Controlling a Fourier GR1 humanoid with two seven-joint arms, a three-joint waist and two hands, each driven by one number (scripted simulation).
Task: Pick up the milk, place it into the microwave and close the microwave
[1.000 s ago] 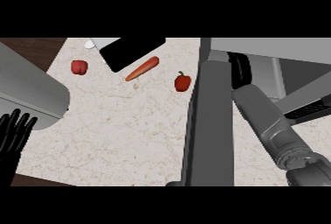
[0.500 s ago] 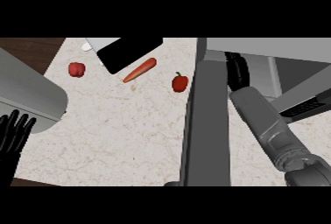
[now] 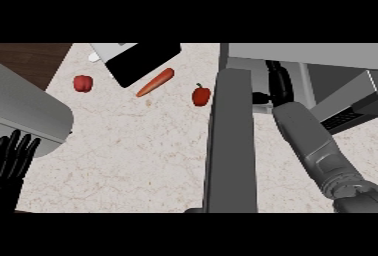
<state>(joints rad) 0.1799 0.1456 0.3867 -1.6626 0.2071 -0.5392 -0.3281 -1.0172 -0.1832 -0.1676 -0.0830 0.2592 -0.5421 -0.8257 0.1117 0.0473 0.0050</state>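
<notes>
The milk shows nowhere in the head view. The microwave (image 3: 310,50) stands at the right, and its grey door (image 3: 230,150) hangs open, running down the middle of the view. My right forearm crosses past the door, and my right hand (image 3: 279,82) reaches into the microwave's opening with its fingers stretched out. Nothing shows in that hand, and the door's edge hides the space to its left. At the lower left edge my left hand (image 3: 15,157) rests open with its fingers up.
On the counter (image 3: 133,150) lie a carrot (image 3: 155,82), one red pepper (image 3: 83,83) to its left and another (image 3: 201,95) close to the door. A black and grey slab (image 3: 140,61) sits at the back. A big grey rounded shape (image 3: 29,117) fills the left edge.
The counter's things have slid slightly left and down in the view. My right hand stays inside the microwave, but has shifted right, and its thumb has come into view. My left hand has not moved.
</notes>
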